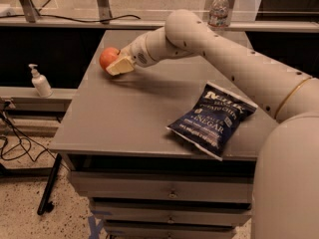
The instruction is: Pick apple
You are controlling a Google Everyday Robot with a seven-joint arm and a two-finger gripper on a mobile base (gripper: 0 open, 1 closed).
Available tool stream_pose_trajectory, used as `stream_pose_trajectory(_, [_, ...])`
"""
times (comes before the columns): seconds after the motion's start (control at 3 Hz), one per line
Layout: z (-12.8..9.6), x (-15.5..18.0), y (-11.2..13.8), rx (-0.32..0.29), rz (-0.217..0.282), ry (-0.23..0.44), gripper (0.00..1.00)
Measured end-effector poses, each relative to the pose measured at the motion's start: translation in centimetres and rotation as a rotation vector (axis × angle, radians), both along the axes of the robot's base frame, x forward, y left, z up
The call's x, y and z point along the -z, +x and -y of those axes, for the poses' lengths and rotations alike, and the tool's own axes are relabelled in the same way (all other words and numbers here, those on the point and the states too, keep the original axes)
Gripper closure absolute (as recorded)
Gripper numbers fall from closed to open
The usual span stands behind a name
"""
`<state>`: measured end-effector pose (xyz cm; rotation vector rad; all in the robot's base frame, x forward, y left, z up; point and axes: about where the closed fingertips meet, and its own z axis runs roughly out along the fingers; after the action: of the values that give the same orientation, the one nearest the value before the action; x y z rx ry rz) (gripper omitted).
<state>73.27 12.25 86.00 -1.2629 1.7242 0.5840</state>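
Note:
The apple (106, 57) is small, round and red-orange, near the far left edge of the grey table (134, 118). My gripper (117, 64) reaches in from the right at the end of the long cream arm (219, 49). It is closing on the apple, with one pale finger (121, 65) across the apple's right front side. The apple seems to be resting on the table top, with a shadow under the gripper. The other finger is hidden behind the apple.
A blue chip bag (212, 120) lies flat on the table's front right. A water bottle (219, 9) stands at the far edge. A white pump bottle (39, 80) sits on a low shelf to the left. Drawers are below the table front.

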Motion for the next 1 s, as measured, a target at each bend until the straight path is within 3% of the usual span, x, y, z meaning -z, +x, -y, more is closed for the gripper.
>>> stream_pose_trajectory(0.33, [3.6, -2.2, -1.2, 0.064, 0.022, 0.01, 1.0])
stream_pose_trajectory(0.67, [9.1, -6.4, -2.9, 0.156, 0.073, 0.045, 1.0])
stream_pose_trajectory(1.0, [14.9, -11.9, -4.3, 0.246, 0.12, 0.171, 1.0])
